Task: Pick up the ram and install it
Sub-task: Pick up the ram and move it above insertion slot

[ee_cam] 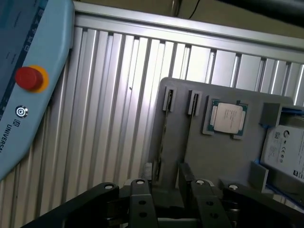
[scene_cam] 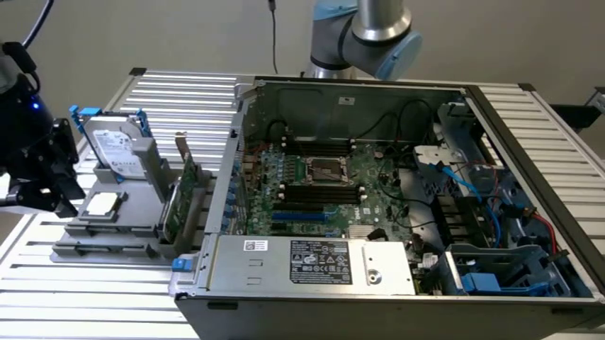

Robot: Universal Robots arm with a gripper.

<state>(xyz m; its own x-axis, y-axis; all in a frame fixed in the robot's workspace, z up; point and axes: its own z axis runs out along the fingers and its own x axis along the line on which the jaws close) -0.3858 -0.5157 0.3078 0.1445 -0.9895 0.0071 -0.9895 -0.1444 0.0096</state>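
Hovering with the claw point(ee_cam: 166, 183) over the grey holder point(ee_cam: 223, 156) on the slatted metal worktop point(ee_cam: 109, 95), fingertips point(ee_cam: 184, 173) apart and nothing clamped between them. From the wrist view, looking along the ram point(ee_cam: 163, 137): on edge in one of the holder's two long slots, seen as a thin dark strip, its near end running in between the spread fingertips; cannot tell whether touching. Beside it in the holder, a second long slot point(ee_cam: 188, 137), then a square processor chip point(ee_cam: 228, 117) flat in its recess, then a hard drive point(ee_cam: 287, 152) with blue side rails. Off the holder on the ram's side, a pale blue teach pendant point(ee_cam: 33, 57) with a red stop button point(ee_cam: 28, 78). In the exterior view, the claw point(scene_cam: 55, 202) black, at the holder's end toward the exterior view's left. Hard drive upright at the holder's back. A taller green expansion card point(scene_cam: 180, 205) on edge at the holder's other end, just beside an open computer case point(scene_cam: 236, 142). Inside the case, a motherboard point(scene_cam: 378, 198) with long black memory slots point(scene_cam: 321, 191) on either side of the processor socket point(scene_cam: 326, 168). A silver power supply point(scene_cam: 312, 262) along the near wall, blue cables point(scene_cam: 472, 191) toward the exterior view's right. Behind the case, the arm point(scene_cam: 373, 32), grey with pale blue caps.
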